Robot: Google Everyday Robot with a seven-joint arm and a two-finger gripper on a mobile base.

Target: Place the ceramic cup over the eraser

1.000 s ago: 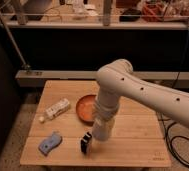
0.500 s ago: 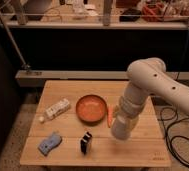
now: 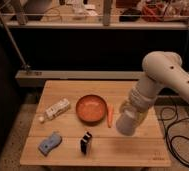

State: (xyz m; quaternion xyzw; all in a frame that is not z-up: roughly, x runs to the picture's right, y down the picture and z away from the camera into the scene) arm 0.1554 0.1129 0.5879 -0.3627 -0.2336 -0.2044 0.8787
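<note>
The ceramic cup is off-white and tapered. It hangs at the end of my arm, held above the right side of the wooden table. My gripper is shut on the cup and mostly hidden behind it. The eraser, a small black block with a pale band, stands near the table's front edge. It is to the left of the cup and lower in the view, well apart from it.
A wide orange bowl sits mid-table with a thin orange stick beside it. A whitish oblong box and a small pale ball lie at the left. A light-blue wavy piece lies front left. Cables run along the floor at right.
My arm has swung to the right with the cup, from just above the eraser to the table's right side. The things on the table have not moved.
</note>
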